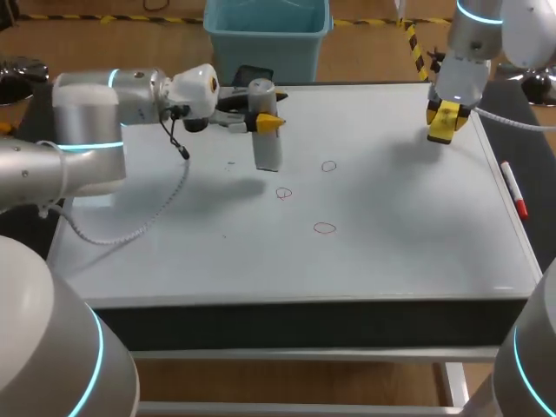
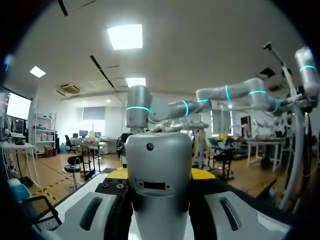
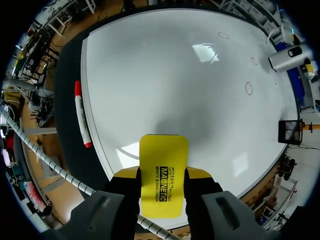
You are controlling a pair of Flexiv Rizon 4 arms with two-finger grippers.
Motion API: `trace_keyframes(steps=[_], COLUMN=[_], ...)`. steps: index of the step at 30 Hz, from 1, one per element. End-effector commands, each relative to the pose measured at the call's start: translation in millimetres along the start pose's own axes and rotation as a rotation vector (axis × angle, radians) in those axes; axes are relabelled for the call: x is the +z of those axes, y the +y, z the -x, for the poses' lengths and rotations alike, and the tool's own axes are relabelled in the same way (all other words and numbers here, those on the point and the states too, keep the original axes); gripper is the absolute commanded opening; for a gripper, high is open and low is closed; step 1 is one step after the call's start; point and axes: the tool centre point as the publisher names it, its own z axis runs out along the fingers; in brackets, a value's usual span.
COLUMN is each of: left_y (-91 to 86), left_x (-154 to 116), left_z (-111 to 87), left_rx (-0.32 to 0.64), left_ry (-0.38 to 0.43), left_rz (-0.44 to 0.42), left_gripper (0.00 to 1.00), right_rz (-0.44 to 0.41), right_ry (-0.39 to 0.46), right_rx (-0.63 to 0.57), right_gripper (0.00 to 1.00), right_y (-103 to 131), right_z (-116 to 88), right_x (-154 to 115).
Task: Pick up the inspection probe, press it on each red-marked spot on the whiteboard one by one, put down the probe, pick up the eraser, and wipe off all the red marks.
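- Three red marks (image 1: 328, 166) sit in a loose cluster near the middle of the whiteboard (image 1: 391, 261).
- Left pincer (image 1: 268, 123) is clamped from two sides on the grey probe (image 1: 265, 149). The probe stands upright over the board's far left part, near the marks. I cannot tell whether its lower end touches the board.
- Right pincer (image 1: 445, 120) grips the yellow eraser (image 3: 163, 165) between both fingers. It hangs above the board's far right corner, well apart from the marks and clear of the surface.
- One marker (image 1: 512, 189) lies on the counter (image 1: 261, 321), on the dark strip just beside the board's right edge.
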Motion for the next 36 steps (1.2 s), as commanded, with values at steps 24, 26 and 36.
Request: trace_keyframes(steps=[24,26,36], left_y=[35.1,37.3,45.0], left_x=[21.4,22.0,24.9], left_z=[-26.8,-26.9,-26.2], left_rx=[-0.065,-0.065,-0.066], left_ry=[-0.023,-0.021,-0.001], left_rz=[0.025,0.026,0.023], left_gripper=[0.00,0.00,0.00], right_rz=[-0.002,-0.002,-0.002], right_ry=[0.004,0.004,0.004], right_rx=[-0.002,-0.002,-0.002], right_gripper=[0.00,0.00,0.00], right_y=[-0.1,-0.1,-0.1], right_z=[-0.5,-0.5,-0.5], right_x=[-1.4,-1.4,-1.4])
